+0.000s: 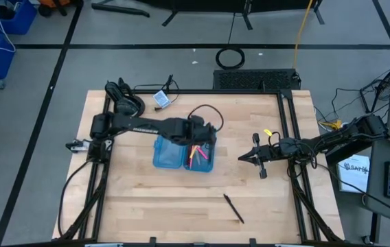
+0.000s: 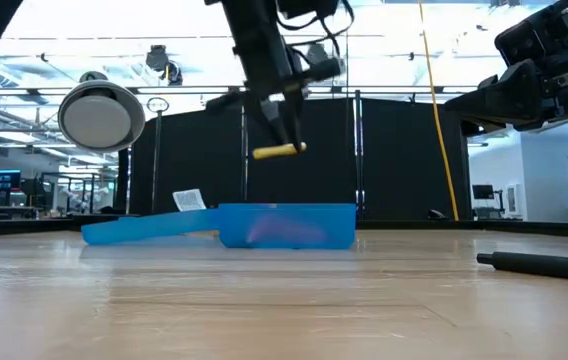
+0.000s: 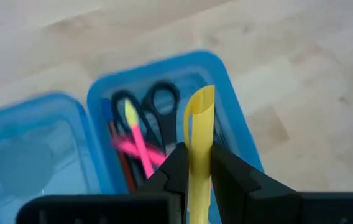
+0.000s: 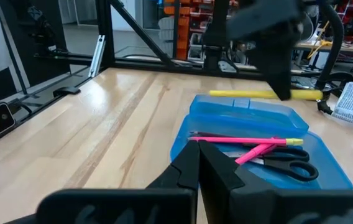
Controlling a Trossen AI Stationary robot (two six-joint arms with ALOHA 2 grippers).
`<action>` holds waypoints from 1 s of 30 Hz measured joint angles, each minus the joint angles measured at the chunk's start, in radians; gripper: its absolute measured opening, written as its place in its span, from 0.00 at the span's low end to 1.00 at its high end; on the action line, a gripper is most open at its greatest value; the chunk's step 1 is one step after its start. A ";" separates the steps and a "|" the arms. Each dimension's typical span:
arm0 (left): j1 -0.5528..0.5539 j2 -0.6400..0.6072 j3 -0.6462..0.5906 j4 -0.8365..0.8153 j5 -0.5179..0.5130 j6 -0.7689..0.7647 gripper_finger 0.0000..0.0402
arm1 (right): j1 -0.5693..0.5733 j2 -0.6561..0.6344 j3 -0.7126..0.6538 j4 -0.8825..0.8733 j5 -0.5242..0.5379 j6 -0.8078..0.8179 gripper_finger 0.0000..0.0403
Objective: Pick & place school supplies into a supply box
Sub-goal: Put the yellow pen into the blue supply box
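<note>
Wooden surface (image 1: 147, 199) fills the middle of the high view, framed by dark rails, with grey floor around it.

Supply box (image 1: 168, 155): translucent blue, hinged, lying open just left of centre in that view. The right half already holds pink pens (image 4: 242, 140) and black-handled scissors (image 4: 286, 163). Thin plastic walls; I judge it light and liable to slide if knocked, so anything should be lowered in rather than pushed.

Left gripper (image 3: 199, 167): hanging directly above the filled half of the box, clenched on a yellow pen (image 3: 200, 134). The low view shows the pen level and well clear of the box rim. The hold looks to be near one end, with most of the barrel sticking out ahead of the fingers. My judgement: the pen is light, stiff, smooth and round, so it may swivel or slip in a narrow pinch; a mid-barrel hold would be steadier.

Right gripper (image 1: 244, 157): fingers pressed together on nothing, waiting right of centre in the high view, pointing toward the box.

Black pen (image 1: 233, 208): lying alone on the surface at lower centre, well apart from the box. Same handling applies; being thin and flat on the wood, it calls for a pinch across the middle.
</note>
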 joint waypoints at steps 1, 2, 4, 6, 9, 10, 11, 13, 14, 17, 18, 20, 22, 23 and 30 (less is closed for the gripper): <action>0.012 0.003 0.000 0.003 0.001 0.008 0.13 | 0.000 0.001 0.000 0.000 -0.001 0.000 0.00; 0.022 0.014 0.000 0.006 0.001 0.012 0.13 | 0.000 0.003 0.000 0.002 -0.001 0.000 0.00; 0.037 0.038 0.000 0.007 0.001 0.013 0.13 | 0.000 0.004 0.000 -0.009 -0.001 0.000 0.00; 0.043 0.069 0.000 0.001 0.002 0.004 0.13 | 0.000 0.004 0.000 -0.006 -0.001 0.000 0.00; 0.036 0.105 0.000 -0.001 0.012 -0.020 0.13 | 0.000 0.005 0.000 -0.017 -0.001 0.000 0.00; 0.031 0.116 0.000 -0.002 0.015 -0.034 0.13 | 0.000 0.005 0.000 -0.015 -0.001 0.000 0.00; 0.025 0.125 0.000 -0.008 0.014 -0.048 0.13 | 0.000 0.005 0.000 -0.020 -0.001 0.000 0.00; 0.011 0.142 0.000 -0.019 0.000 -0.082 0.13 | 0.000 0.005 0.000 -0.025 -0.002 0.000 0.00; 0.006 0.145 0.000 -0.028 -0.005 -0.100 0.13 | 0.000 0.005 0.000 -0.027 -0.002 0.000 0.00; -0.007 0.149 0.000 -0.076 -0.009 -0.160 0.13 | 0.000 0.005 0.000 -0.029 -0.001 0.000 0.00; -0.010 0.149 0.000 -0.094 -0.009 -0.178 0.13 | 0.000 0.005 0.000 -0.029 -0.002 0.000 0.00; -0.013 0.149 0.000 -0.116 -0.016 -0.204 0.13 | 0.000 0.005 0.000 -0.025 -0.002 0.004 0.00; -0.014 0.149 0.000 -0.131 -0.026 -0.221 0.13 | 0.000 0.005 0.000 -0.023 -0.002 0.012 0.00; -0.015 0.149 0.000 -0.137 -0.036 -0.227 0.13 | 0.000 0.005 0.000 -0.020 -0.002 0.017 0.00; -0.009 0.159 0.000 -0.135 -0.060 -0.228 0.13 | 0.000 0.005 0.000 -0.008 -0.002 0.027 0.00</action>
